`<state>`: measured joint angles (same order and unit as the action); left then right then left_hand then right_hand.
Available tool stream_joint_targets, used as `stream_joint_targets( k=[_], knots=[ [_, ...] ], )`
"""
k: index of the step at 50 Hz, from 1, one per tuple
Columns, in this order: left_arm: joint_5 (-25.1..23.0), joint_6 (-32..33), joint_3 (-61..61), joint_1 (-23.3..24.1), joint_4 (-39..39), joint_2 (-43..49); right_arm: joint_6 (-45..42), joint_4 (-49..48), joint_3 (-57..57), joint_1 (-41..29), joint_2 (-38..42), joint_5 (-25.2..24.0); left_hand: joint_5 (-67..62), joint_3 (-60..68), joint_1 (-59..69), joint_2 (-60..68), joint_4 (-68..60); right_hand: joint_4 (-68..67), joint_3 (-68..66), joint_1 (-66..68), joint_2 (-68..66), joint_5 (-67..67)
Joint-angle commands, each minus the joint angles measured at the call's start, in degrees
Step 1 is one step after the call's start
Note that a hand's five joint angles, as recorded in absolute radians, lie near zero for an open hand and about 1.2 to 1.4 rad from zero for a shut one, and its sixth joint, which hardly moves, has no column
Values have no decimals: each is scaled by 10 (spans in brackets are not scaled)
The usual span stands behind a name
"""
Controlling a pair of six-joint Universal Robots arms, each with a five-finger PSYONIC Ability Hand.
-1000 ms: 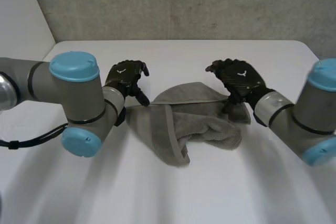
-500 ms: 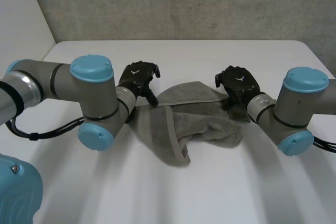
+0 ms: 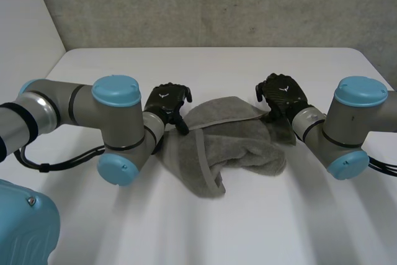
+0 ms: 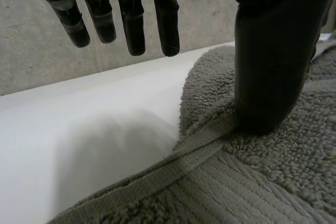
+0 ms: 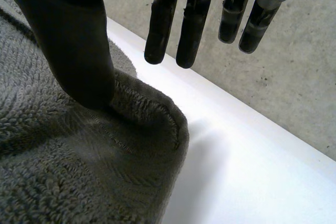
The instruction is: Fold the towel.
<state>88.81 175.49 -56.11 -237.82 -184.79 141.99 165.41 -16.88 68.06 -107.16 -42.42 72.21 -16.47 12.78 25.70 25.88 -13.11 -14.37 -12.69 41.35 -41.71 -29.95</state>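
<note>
Closer in now, left robot hand [image 3: 166,98] and right robot hand [image 3: 282,94] stay splayed, thumbs pressing the towel [image 3: 242,144].

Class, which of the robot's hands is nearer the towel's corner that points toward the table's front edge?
Left. The left hand presses the towel edge behind that corner; the right hand presses the opposite side, farther off.

The grey left arm [image 3: 118,125] with light-blue caps is bent inward, and its black left hand [image 3: 166,98] is held palm down. Its fingers [image 4: 134,19] are held straight and spread, with the thumb [image 4: 273,66] pointed down apart from them. The matching grey right arm [image 3: 344,128] is bent inward likewise. The black right hand [image 3: 283,94] is held with fingers [image 5: 160,19] straight and thumb [image 5: 79,45] lowered.
</note>
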Motion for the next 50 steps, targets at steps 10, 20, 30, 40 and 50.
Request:
stream_joint_targets(
  k=[10, 20, 30, 40, 50],
  knots=[
    [3, 48, -30, 5, 1, -11, -1, 0, -9, 1, 18, -1, -2, -28, 10, 8, 31, 44, 27, 32, -29, -46],
    [7, 49, -36, 5, -3, -14, 8, 1, -7, 14, -8, -7, -2, -28, 10, 8, 31, 44, 27, 386, -383, -401],
    [27, 93, -20, 3, -36, 18, 9, 2, 15, 17, -30, -8, -51, -28, 59, 57, 31, 44, 27, 386, -383, -401],
    [43, 130, -12, -3, -37, 35, 12, 4, 28, 18, -51, -10, -73, -28, 81, 79, 31, 44, 27, 386, -383, -401],
    [43, 132, -8, -4, -37, 30, 82, 5, 44, 22, -119, -39, -194, -28, 202, 200, 31, 44, 27, 386, -383, -401]
  ],
)
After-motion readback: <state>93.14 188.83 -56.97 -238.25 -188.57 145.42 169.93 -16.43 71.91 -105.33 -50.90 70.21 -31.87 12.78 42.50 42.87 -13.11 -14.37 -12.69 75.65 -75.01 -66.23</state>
